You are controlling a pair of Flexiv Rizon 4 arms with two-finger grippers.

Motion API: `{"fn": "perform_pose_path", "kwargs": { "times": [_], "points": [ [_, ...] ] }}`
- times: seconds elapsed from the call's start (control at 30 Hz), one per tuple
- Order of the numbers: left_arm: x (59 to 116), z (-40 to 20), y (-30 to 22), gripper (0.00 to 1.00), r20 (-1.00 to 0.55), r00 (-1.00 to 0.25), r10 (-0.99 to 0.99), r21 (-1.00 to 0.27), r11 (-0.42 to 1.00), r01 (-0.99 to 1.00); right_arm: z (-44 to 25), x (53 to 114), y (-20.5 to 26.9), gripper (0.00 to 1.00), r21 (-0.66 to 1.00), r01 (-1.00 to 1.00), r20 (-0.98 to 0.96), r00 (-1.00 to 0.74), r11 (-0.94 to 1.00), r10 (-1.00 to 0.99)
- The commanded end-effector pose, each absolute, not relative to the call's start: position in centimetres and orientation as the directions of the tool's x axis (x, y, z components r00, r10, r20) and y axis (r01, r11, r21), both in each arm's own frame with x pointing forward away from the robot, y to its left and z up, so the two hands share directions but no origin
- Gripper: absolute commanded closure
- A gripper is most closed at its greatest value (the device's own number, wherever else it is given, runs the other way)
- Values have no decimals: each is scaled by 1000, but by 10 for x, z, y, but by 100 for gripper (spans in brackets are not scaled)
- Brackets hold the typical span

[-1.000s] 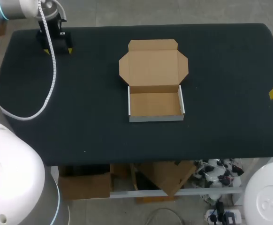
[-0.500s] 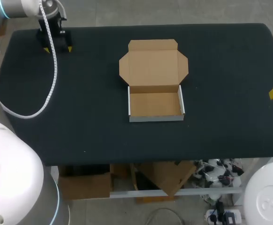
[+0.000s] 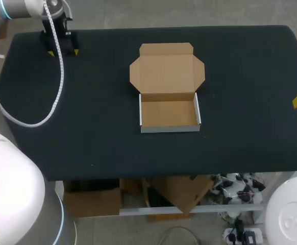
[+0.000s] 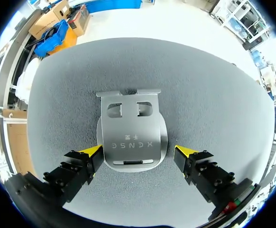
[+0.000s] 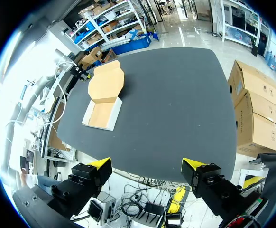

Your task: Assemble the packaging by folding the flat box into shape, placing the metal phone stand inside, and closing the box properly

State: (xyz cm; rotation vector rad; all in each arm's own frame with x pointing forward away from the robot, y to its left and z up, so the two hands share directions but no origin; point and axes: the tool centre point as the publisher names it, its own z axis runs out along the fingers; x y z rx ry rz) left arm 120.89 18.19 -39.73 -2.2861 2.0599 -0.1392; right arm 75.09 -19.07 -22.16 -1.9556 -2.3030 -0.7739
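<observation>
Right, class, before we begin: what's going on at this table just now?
The left gripper hangs over the metal phone stand at the far left corner of the table, open fingers either side of it, not yet gripping. The cardboard box sits folded in the middle, lid open, nothing inside. The right gripper is open and empty, off the right edge.

The metal phone stand [image 4: 131,137] carries print on its flat plate, between the two cut-outs and the small lip at the end nearest the left gripper [image 4: 139,153]. It is one short row of spaced capital letters, with two small characters just beyond it toward the cut-outs. Both lines are pale and appear upside down in the left wrist view. At the near right, the right arm's white base [image 3: 291,219] bears a faint embossed emblem.
</observation>
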Motion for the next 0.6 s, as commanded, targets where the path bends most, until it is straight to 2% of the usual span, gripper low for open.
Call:
{"fn": "perform_pose_path", "kwargs": {
  "times": [0.03, 0.6],
  "points": [
    [1216, -399, 183, 0, 26, 106, -994, -93, -108, -990, -220, 749, -191, 0, 351, 932, 328, -213, 90, 921],
    [1223, -396, 183, 3, 24, 137, -990, -104, -139, -985, -220, 749, -191, 0, 351, 932, 328, -213, 90, 921]
  ]
}}
